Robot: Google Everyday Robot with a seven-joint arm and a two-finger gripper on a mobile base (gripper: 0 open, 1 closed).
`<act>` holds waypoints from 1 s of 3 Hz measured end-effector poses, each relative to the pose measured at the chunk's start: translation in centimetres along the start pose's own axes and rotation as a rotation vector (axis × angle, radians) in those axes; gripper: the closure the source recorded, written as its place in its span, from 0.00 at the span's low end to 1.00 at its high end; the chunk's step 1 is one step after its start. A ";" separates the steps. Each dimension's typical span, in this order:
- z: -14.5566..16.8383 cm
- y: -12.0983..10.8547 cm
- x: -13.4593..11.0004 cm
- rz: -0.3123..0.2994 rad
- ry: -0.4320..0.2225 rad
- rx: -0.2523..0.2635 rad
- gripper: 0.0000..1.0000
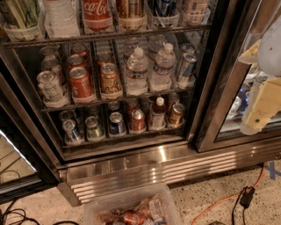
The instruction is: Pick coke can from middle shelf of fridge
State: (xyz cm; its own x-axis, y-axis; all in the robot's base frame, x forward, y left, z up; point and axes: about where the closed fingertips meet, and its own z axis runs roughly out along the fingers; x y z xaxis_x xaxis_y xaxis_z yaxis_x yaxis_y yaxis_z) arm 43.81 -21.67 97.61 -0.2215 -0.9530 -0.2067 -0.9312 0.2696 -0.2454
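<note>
Left bay, the fridge [210, 88]: door stands open and the racks are exposed. The middle shelf [145, 95] carries, at its left end, a pale silver can [50, 86].

Next lane: the coke can [81, 83] stands upright at the front of its lane, just behind the front rail, with more red cans queued behind it. Its neighbours sit close on both sides, so clearance is tight.

Further right is an orange-brown can [109, 79] of the same size, not to be mistaken for the target. After it come two clear water bottles [137, 69] and a leaning blue-silver can [186, 66]. A Coca-Cola can [96, 13] sits on the rack above.

Handling assessment: if full, the can is moderately heavy, with a rigid but thin wall that will dent under hard squeeze. The painted metal is smooth and probably cold and damp, so likely slippery. Recommended hold is across the mid-body, jaws entering the gaps either side from the front, then lifted clear of the rail before withdrawal.

Floor, centre: a clear plastic bin [131, 208] holds assorted cans.

Far right: the gripper [262, 105] hangs outside the cabinet before the closed door, well apart from the can. It is open, and it carries nothing evident.
</note>
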 end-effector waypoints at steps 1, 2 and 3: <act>0.0 0.0 0.0 0.000 0.000 0.000 0.00; 2.4 0.1 -1.2 -0.005 -0.011 0.011 0.00; 7.3 1.1 -3.8 -0.038 -0.093 -0.032 0.00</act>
State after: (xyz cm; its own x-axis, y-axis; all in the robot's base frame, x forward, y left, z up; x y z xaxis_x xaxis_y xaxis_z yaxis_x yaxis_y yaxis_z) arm 45.75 -16.69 91.18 -0.1591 -0.9452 -0.2852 -0.9476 0.2272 -0.2244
